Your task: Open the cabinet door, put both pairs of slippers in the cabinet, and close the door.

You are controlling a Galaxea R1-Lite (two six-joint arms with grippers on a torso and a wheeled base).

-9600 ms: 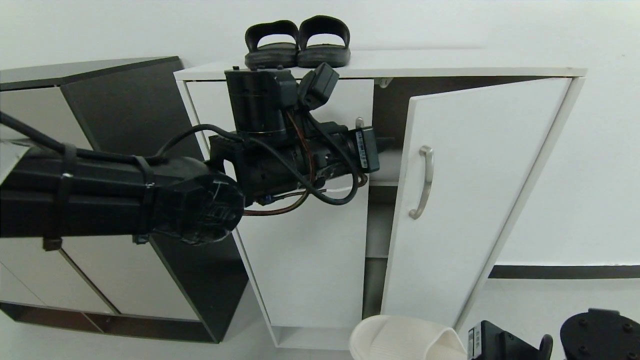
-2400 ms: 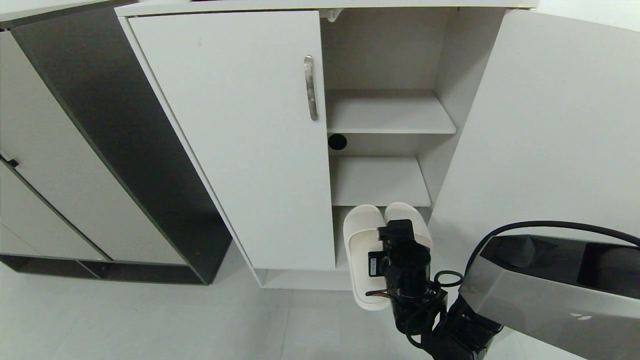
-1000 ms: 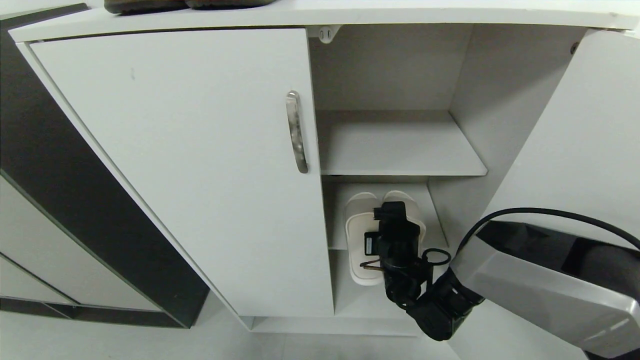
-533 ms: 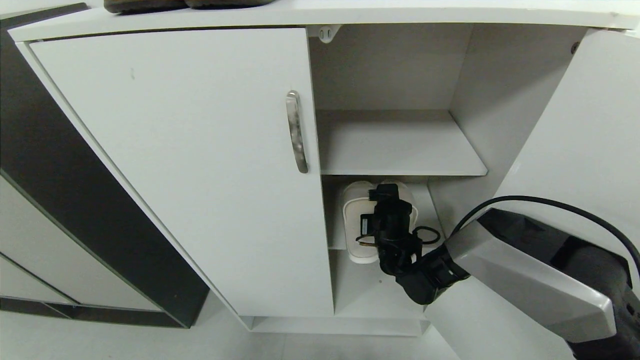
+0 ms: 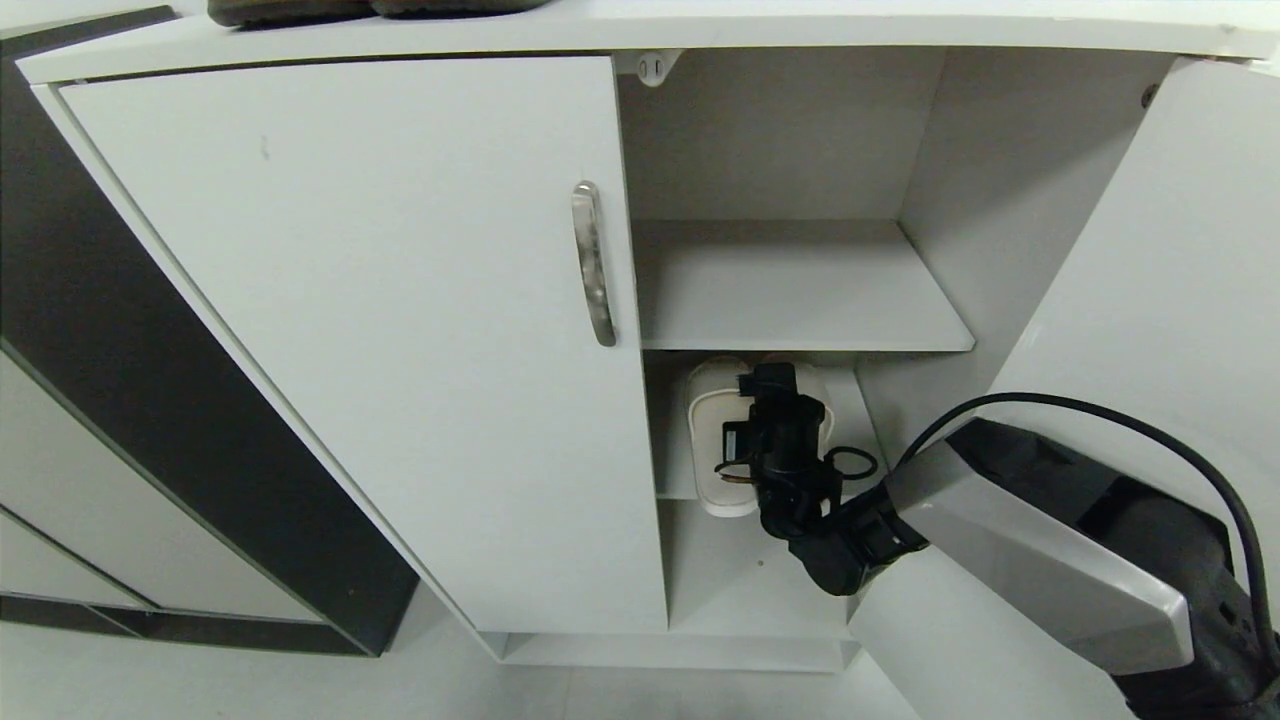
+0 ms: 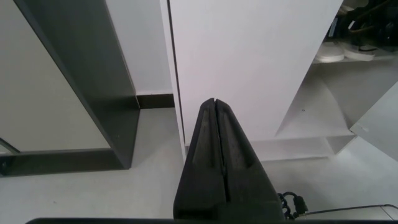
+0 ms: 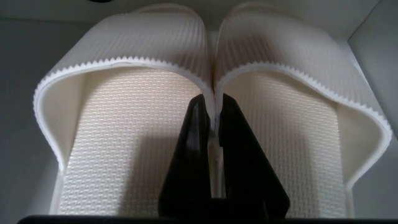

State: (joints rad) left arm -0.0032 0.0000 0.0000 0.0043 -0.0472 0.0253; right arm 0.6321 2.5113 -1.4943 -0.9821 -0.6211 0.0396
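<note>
One pair is being shelved: inside the white two-door cabinet [image 5: 800,290], right door open, the cream ribbed foam slippers [image 5: 712,450] are held at five o'clock, inner edges pinched by the right gripper [image 7: 214,109]. Release is called for next, then the black slippers [image 5: 290,10] at eleven o'clock. The left gripper [image 6: 214,109] is closed, empty.

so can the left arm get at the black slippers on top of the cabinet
Probably yes: the black slippers sit on the open cabinet top with nothing over them, and the left pincer is shut and empty, though aimed low at the floor.
</note>
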